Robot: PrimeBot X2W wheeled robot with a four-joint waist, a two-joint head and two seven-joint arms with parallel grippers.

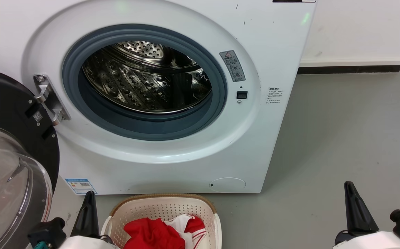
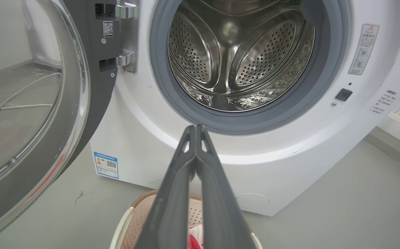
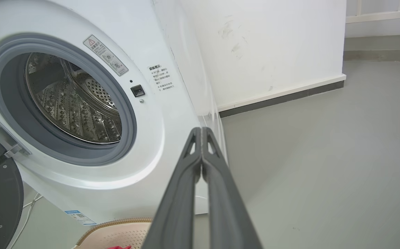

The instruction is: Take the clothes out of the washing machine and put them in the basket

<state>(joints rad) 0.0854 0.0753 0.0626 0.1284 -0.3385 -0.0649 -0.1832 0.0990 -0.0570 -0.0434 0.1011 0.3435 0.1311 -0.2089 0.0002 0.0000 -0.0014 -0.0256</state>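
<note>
Red clothes (image 1: 146, 236) within basket (image 1: 165, 206) rim, door (image 1: 2, 103) hinged left — grey floor (image 1: 345, 138) rightward.

All 3 views are lit brightly and evenly by diffuse light from above; no hard shadows are seen. A soft shadow is cast on the floor (image 1: 286, 162) just right of the washing machine (image 1: 172, 166) and under its front. Specular highlights are scattered across the drum (image 1: 144, 86). Glare streaks and room reflections are carried by the glass door (image 1: 2, 180). 2 faint green flare spots are registered on the machine's upper panel in the head view. Straight edges are bowed toward the borders in both wrist views. The left gripper (image 2: 196, 128) and right gripper (image 3: 201, 130) are rendered soft near the lens at the bottom edge. The head view is sharp throughout.
</note>
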